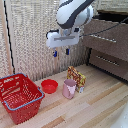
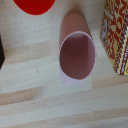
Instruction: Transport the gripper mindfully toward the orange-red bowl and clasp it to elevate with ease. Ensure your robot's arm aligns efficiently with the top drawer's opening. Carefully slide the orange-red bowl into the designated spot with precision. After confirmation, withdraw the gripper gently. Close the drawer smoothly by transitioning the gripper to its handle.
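Observation:
The orange-red bowl (image 1: 49,86) sits on the wooden table between the red basket and the pink cup; its rim also shows in the wrist view (image 2: 34,5). My gripper (image 1: 61,52) hangs high above the table, over the bowl and cup, with its two blue-tipped fingers apart and nothing between them. The top drawer (image 1: 112,31) of the dark brown cabinet is at the exterior view's right and looks pulled out, with a dark gap above its front. Its silver handle (image 1: 102,37) runs across the front. The gripper's fingers do not show clearly in the wrist view.
A big red wire basket (image 1: 19,97) stands at the exterior view's left. A pink cup (image 1: 69,88) (image 2: 77,52) stands upright next to a yellow-red box (image 1: 76,77) (image 2: 117,35). A lower drawer (image 1: 107,61) sits under the top one.

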Robot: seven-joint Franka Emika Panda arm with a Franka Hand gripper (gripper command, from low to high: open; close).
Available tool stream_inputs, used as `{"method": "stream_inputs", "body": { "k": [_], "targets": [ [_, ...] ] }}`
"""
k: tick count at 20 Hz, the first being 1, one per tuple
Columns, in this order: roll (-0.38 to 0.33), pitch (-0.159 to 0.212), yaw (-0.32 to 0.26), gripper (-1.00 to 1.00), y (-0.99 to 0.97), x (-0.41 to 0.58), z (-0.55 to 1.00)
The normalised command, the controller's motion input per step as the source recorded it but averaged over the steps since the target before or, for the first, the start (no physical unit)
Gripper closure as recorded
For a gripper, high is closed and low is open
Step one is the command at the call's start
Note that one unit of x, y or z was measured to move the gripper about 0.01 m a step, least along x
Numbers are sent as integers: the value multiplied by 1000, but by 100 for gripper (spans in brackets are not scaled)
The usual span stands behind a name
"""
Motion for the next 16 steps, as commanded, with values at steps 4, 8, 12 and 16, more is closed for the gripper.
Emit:
{"method": "stream_inputs", "body": {
  "k": [4, 8, 12, 16],
  "targets": [
    [34, 13, 39, -100, -79, 187, -97],
    [0, 14, 2, -100, 0, 219, -261],
    [-10, 21, 5, -100, 0, 172, -288],
    [-46, 16, 9, -100, 0, 145, -341]
  ]
}}
